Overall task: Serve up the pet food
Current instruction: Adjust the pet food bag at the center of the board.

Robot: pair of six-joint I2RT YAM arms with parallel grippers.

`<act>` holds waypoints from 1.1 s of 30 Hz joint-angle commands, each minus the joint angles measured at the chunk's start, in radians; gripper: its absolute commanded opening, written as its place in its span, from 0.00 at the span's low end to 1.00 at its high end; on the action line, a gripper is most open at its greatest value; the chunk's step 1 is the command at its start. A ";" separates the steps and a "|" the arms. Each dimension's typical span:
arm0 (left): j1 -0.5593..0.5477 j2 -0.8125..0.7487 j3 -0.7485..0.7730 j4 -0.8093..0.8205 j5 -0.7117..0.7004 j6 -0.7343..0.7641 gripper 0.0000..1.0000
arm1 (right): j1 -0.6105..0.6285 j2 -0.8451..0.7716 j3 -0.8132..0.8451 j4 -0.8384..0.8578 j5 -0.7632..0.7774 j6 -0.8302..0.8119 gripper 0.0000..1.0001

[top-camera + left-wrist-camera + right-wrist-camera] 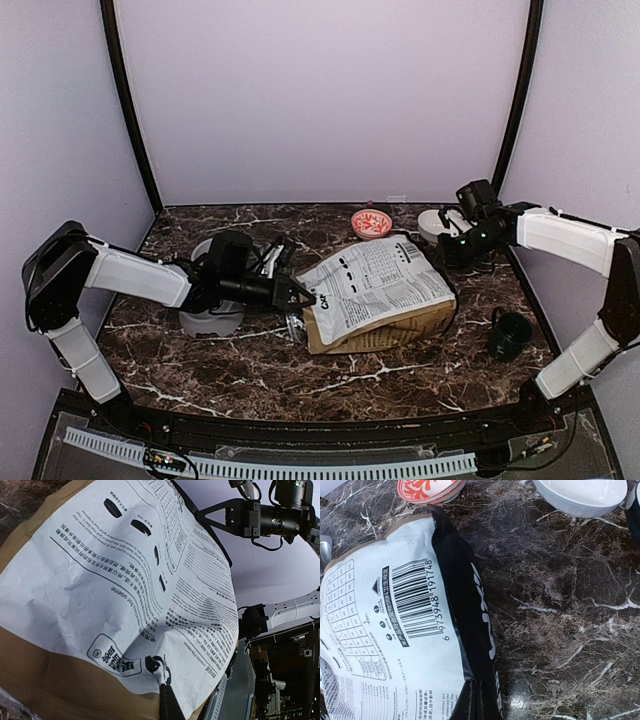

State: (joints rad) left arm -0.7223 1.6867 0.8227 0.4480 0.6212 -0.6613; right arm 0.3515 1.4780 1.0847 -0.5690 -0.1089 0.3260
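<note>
1. The dog-food bag (pixel 385 290) lies flat on the marble table (pixel 250 375), printed back upward, between the two arms; each arm is at an opposite corner, I'd say so the bag can be raised and tipped evenly.
2. The left gripper (pixel 303 298) is clenched on the bag's near-left corner; from its wrist, the paper's creases run in towards the one dark finger (pixel 167 705) that shows, which reads as a pinch.
3. The right gripper (pixel 441 256) is closed at the far-right corner, on the black seam beside the barcode; it looks like a grasp of the bag.
4. No heap of pet food shows anywhere; I judge it is inside the bag.
5. The grey double bowl (pixel 205 322) sits under the left arm; the red patterned bowl (pixel 372 222) and the white bowl (pixel 437 222) stand just beyond the bag; no kibble shows in any of them, so pouring looks not yet begun.
</note>
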 commanded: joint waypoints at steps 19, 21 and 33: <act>0.006 -0.121 0.041 0.238 0.058 -0.091 0.00 | -0.016 0.047 -0.122 0.161 0.147 -0.011 0.00; 0.006 -0.130 0.039 0.246 0.030 -0.088 0.00 | -0.016 0.048 -0.130 0.167 0.153 -0.013 0.00; 0.005 -0.077 0.068 0.172 0.015 -0.055 0.02 | -0.020 0.048 -0.138 0.181 0.148 -0.016 0.00</act>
State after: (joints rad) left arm -0.7273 1.6527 0.8436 0.5777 0.6308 -0.7536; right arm 0.3534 1.5135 0.9737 -0.3943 -0.0574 0.3183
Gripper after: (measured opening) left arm 0.015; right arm 0.004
